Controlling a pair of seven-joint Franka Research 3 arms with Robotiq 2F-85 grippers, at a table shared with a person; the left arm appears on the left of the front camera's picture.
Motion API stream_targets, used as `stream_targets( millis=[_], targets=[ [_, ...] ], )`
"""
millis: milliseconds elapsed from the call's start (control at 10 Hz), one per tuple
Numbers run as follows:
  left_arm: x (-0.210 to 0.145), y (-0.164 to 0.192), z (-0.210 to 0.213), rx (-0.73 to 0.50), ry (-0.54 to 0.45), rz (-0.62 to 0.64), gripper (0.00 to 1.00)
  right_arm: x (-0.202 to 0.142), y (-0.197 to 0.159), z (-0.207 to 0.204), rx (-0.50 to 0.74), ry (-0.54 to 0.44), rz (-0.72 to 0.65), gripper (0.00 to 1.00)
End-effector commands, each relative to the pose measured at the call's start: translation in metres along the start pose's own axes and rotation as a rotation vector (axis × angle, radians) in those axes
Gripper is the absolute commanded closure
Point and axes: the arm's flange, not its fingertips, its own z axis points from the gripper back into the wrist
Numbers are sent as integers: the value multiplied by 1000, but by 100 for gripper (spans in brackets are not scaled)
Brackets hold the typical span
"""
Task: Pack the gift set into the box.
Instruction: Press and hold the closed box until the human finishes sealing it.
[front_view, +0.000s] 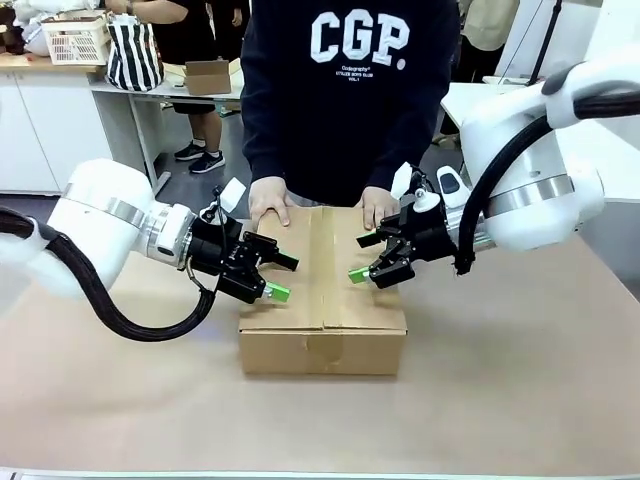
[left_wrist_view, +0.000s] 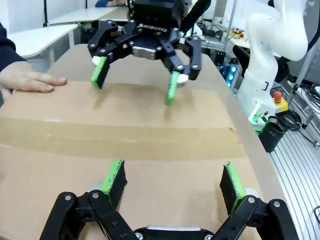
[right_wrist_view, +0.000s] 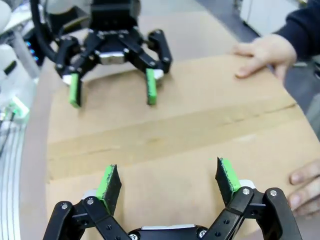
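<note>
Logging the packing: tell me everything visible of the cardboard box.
The box is brown cardboard, wide and low, sitting flat on the table. Its top flaps are shut, brown tape along the seam. The person's hands rest on its far edge; the open left gripper and right gripper hang above it.

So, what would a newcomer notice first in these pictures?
The brown box sits in the middle of the table, flaps shut. The left gripper and the right gripper hang open over its top from either side, facing each other. A person's hands rest on its far edge.
</note>
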Motion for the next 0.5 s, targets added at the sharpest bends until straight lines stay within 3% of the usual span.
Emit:
stream_targets(
  millis=[0,400],
  targets=[
    [-4,3,-1,29,14,31,0,-18,2,-4,76,0,45,0],
    [-7,5,-5,71,74,13,0,-31,6,-19,95,138,54,0]
  ],
)
